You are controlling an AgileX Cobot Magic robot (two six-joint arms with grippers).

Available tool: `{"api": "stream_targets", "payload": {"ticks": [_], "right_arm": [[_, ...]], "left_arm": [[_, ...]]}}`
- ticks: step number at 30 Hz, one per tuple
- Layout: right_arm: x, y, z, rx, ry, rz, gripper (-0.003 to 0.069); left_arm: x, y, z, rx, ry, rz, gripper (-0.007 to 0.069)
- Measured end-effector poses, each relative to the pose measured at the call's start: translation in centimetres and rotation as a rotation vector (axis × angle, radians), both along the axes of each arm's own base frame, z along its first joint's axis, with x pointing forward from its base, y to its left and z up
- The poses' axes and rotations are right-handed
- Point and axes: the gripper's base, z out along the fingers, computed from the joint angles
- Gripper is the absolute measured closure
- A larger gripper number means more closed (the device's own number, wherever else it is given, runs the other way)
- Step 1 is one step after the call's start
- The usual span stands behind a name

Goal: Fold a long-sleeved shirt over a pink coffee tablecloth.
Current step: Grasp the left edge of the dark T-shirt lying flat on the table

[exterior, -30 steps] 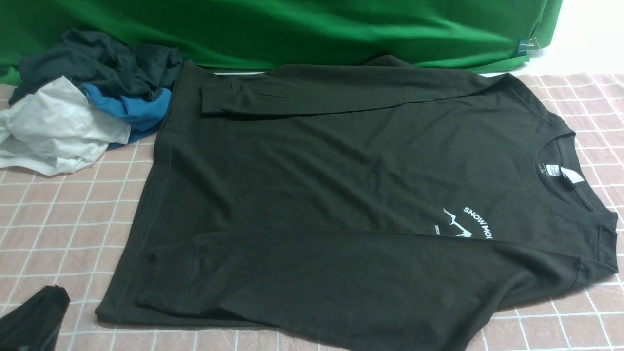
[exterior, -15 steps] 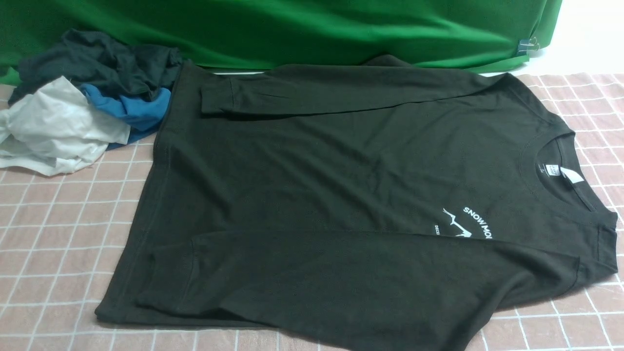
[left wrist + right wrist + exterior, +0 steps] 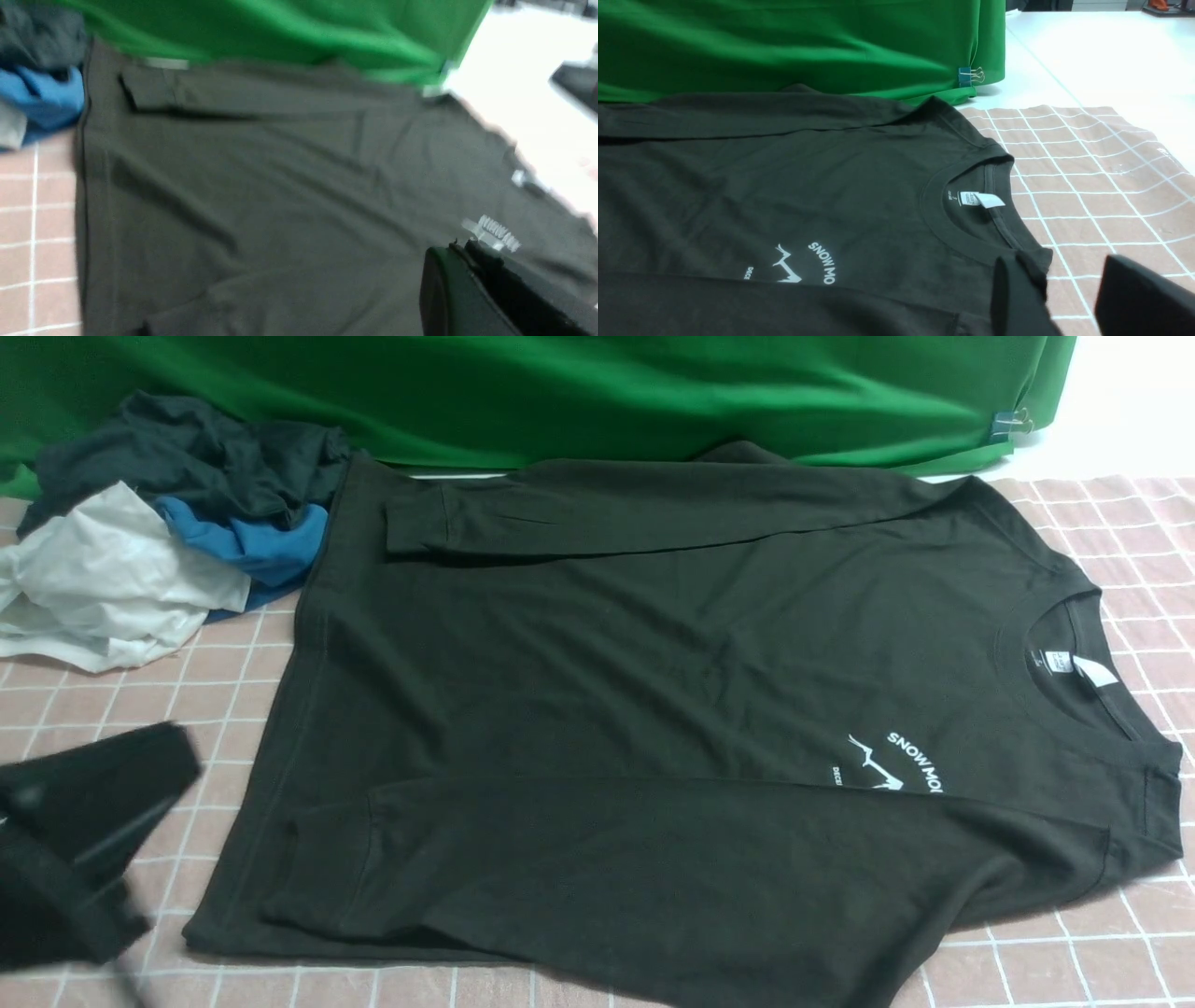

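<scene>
While the left gripper (image 3: 159, 784), a dark blur at the near left of the front view, hangs over the pink tablecloth (image 3: 112, 709) with its jaws closed together and nothing between them, the black long-sleeved shirt (image 3: 653, 663) lies spread flat across the middle of the grid-lined cloth. A heap of garments (image 3: 159, 532) in dark, blue and white sits at the far left, its blue piece touching the shirt's hem corner. The hem faces the robot's left and the crew neck its right. Both sleeves are folded in over the body: the far sleeve (image 3: 607, 509) runs along the back edge beside the green backdrop (image 3: 560, 392), and the near sleeve (image 3: 653, 859) runs along the front edge, covering part of the white mountain print (image 3: 901, 765). A white neck label (image 3: 1092, 672) shows inside the collar. At the far right a binder clip (image 3: 1013, 425) pinches the backdrop's edge. Seen only from its own wrist camera, the right gripper (image 3: 1069, 298) hovers just beside the shirt's near shoulder, its jaws parted and gripping nothing, with bare tablecloth visible in the gap.
</scene>
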Motion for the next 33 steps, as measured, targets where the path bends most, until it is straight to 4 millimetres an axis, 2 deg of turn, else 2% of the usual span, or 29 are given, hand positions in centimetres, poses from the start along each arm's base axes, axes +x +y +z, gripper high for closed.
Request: {"api": "stream_targets", "payload": {"ticks": [8, 12, 16, 18, 21, 22, 27, 33], "right_arm": [[0.0, 0.1, 0.0, 0.000, 0.000, 0.026, 0.0417], [0.0, 0.1, 0.0, 0.000, -0.001, 0.026, 0.0417], [0.0, 0.1, 0.2, 0.000, -0.023, 0.024, 0.0417], [0.1, 0.1, 0.6, 0.030, -0.065, 0.017, 0.0417], [0.1, 0.0, 1.3, 0.153, -0.144, 0.001, 0.0417], [0.1, 0.0, 1.9, 0.263, -0.206, -0.006, 0.0417], [0.0, -0.1, 3.0, 0.463, -0.332, 0.002, 0.0417], [0.0, -0.1, 3.3, 0.584, -0.354, 0.007, 0.0417]], "left_arm": [[4.9, 0.9, -1.8, 0.067, 0.102, 0.073, 0.0605], [6.0, 1.0, -2.6, 0.061, 0.144, 0.087, 0.0605], [6.4, 0.7, -2.9, 0.024, 0.177, 0.076, 0.0605], [6.1, 0.3, -3.2, 0.065, 0.190, 0.003, 0.0605], [5.7, -0.4, -3.3, 0.119, 0.190, -0.126, 0.0605], [5.5, -0.7, -3.2, 0.136, 0.182, -0.181, 0.0605], [5.5, -0.9, -3.1, 0.166, 0.154, -0.225, 0.0605], [5.4, -1.1, -3.0, 0.112, 0.168, -0.227, 0.0605]]}}
